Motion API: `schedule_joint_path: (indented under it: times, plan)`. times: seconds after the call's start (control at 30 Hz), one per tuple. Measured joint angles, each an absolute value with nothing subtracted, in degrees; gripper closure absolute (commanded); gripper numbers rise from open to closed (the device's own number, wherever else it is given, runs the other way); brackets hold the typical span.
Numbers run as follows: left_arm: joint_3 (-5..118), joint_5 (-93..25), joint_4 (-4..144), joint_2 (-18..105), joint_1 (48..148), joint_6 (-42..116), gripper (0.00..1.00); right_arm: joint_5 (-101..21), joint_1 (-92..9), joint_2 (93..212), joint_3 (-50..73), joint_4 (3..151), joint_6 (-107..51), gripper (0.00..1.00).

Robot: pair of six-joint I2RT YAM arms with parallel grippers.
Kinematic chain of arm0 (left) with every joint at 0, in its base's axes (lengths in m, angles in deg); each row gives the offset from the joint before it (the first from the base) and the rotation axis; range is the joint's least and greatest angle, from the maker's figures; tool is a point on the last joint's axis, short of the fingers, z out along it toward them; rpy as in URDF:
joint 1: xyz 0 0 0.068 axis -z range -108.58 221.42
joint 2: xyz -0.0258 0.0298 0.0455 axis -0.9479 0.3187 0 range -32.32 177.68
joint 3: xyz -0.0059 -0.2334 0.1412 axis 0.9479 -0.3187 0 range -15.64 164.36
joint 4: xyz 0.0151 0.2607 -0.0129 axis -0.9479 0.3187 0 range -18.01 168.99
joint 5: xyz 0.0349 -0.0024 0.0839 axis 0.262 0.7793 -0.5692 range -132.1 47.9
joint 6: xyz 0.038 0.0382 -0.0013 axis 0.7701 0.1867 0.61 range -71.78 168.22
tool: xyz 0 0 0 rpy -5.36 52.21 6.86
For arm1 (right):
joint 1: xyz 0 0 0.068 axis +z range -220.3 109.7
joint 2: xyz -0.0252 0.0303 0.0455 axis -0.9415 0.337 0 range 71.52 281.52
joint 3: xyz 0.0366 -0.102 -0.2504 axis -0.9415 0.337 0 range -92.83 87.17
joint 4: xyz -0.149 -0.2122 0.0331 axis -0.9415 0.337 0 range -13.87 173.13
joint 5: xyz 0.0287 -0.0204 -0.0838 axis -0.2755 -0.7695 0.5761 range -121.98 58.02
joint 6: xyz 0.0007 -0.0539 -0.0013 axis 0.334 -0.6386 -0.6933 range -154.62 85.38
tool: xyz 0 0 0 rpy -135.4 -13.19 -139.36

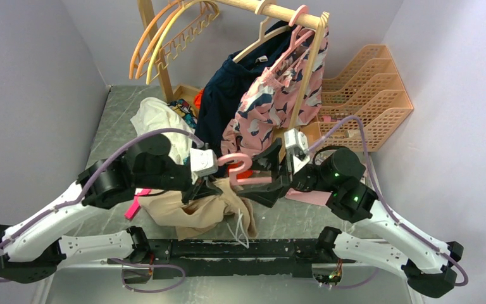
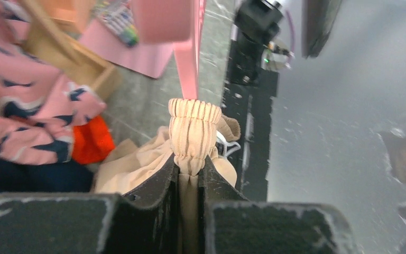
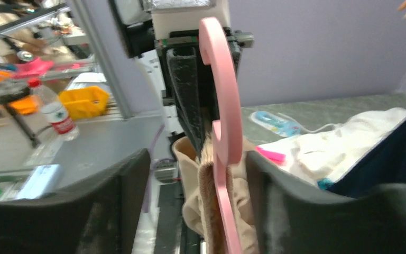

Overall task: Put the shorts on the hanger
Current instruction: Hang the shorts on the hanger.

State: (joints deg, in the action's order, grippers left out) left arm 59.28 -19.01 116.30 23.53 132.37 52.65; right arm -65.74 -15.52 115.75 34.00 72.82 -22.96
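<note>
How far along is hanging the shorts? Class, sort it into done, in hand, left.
Done: the waistband of the shorts meets the hanger. In hand: the left tool is shut on that waistband; the right tool stands open around the hanger. Left: most fabric hangs from the left tool, not yet draped over the bar.

A: What is around the table (image 1: 117, 114)?
B: Plain lilac walls (image 1: 31, 76) on 3 sides. A wooden rack (image 1: 285, 12) stands at the back, and an orange file tray (image 1: 370, 95) in the right corner.
A: And the tabletop?
B: Grey, marbled.
</note>
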Motion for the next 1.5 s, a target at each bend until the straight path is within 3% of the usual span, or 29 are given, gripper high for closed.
schedule_joint_path:
  times: [0.37,0.6,0.77,0.97,1.17,1.5]
  plan:
    - [58.73,-36.12,114.66,7.99,132.32,49.83,0.93,-52.02,-15.45,109.76,28.53,82.92,-23.07,0.14]
    - [58.82,-40.30,113.20,0.91,132.32,48.82,0.93,-47.12,-15.43,106.18,33.04,85.67,-20.40,0.21]
    - [58.82,-41.39,111.82,0.36,132.32,48.84,0.93,-44.67,-15.43,107.62,39.83,84.97,-15.68,0.27]
    - [58.82,-43.14,110.12,1.06,132.32,49.08,0.93,-48.63,-15.43,113.83,43.24,81.39,-10.74,0.24]
    - [58.75,-45.00,108.02,1.17,132.32,49.45,0.93,-50.09,-15.04,116.25,43.72,77.17,-7.96,0.22]
    - [57.90,-47.53,106.21,1.24,132.32,49.50,0.93,-44.87,-11.28,120.65,42.59,75.90,-7.85,0.28]
